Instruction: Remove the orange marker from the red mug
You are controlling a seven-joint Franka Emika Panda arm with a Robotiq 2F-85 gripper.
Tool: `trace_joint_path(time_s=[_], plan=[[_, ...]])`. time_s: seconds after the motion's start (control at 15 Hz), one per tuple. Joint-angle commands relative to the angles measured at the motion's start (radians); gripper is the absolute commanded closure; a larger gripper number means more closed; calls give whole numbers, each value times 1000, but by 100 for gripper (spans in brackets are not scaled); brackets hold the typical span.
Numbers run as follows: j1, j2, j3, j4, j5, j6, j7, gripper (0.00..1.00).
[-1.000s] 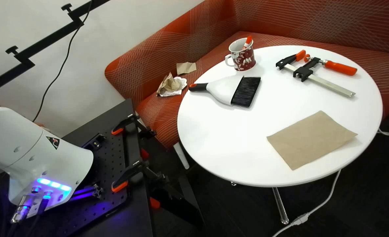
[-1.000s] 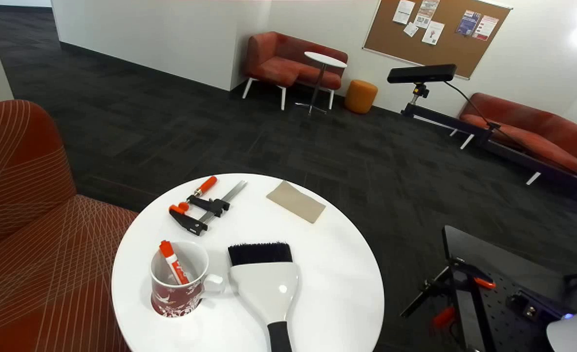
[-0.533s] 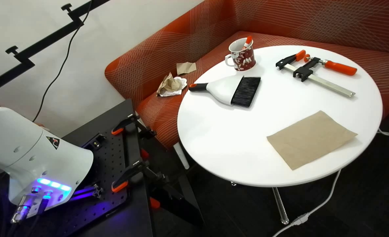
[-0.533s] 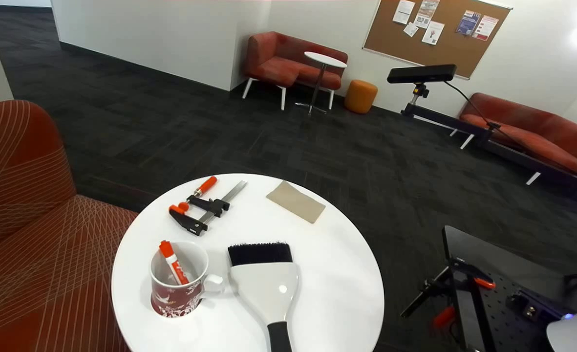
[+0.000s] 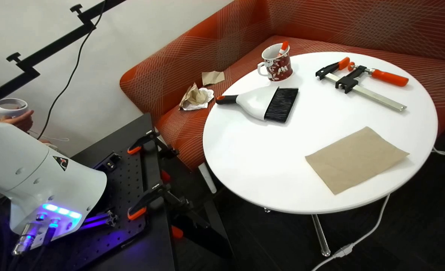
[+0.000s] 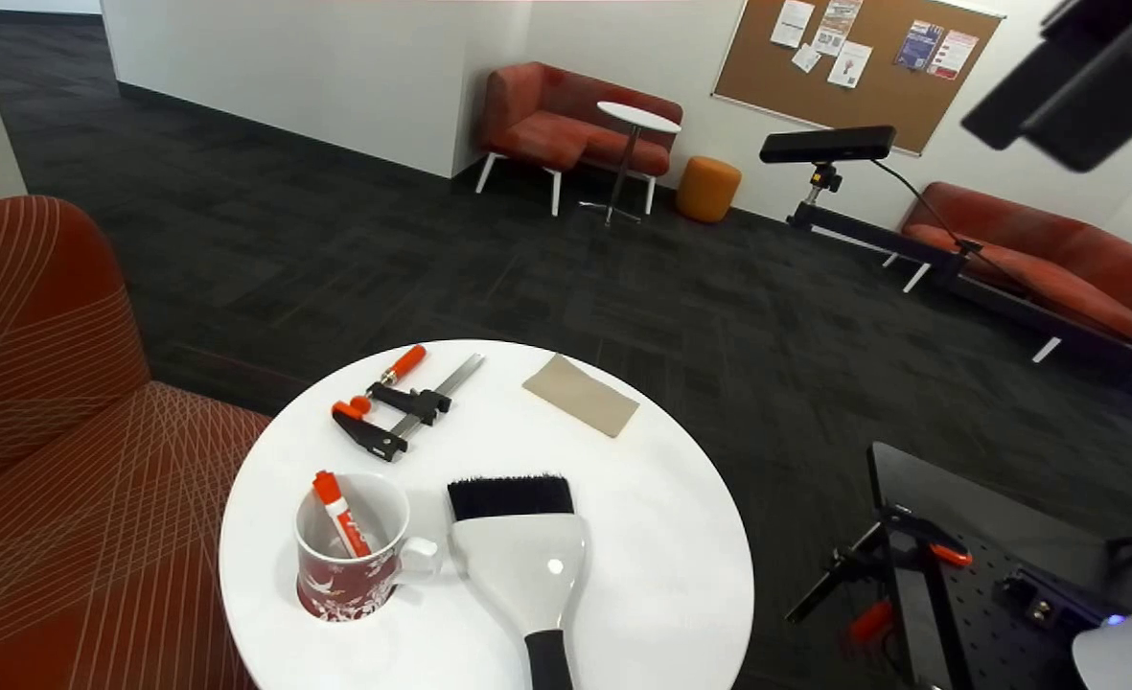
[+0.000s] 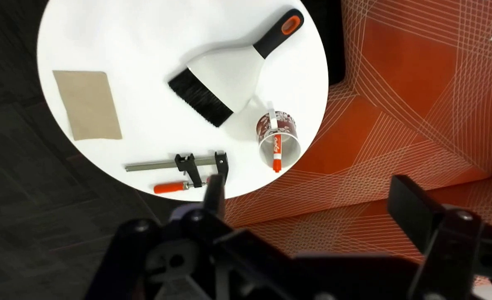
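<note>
None of the removal is done: the orange marker (image 7: 277,153) leans inside the red mug (image 6: 340,586), its orange end up past the rim. I have the gripper (image 7: 306,198) well apart from both — jaws spread wide, holding nothing. In an exterior view it's only a blur at the edge, so I can't judge its height well. Approach, grip, lift-out — all left, I reckon.

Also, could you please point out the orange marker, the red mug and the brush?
Orange marker (image 7: 277,146), in the wrist view: labelled barrel.
Red mug (image 5: 280,69), in an exterior view: patterned outer side.
Brush (image 6: 521,558), in an exterior view: its white body.
</note>
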Motion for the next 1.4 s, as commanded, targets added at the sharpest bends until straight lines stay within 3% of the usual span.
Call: trace_joint_path(time_s=[0.0, 0.4, 0.47, 0.87, 1.33], plan=[[-22, 201, 31, 109, -84, 99, 81, 0], [2, 412, 23, 226, -227, 139, 221, 0], [22, 355, -6, 170, -199, 145, 175, 0], [31, 411, -12, 212, -211, 145, 188, 0], [43, 625, -45, 272, -297, 273, 275, 0]])
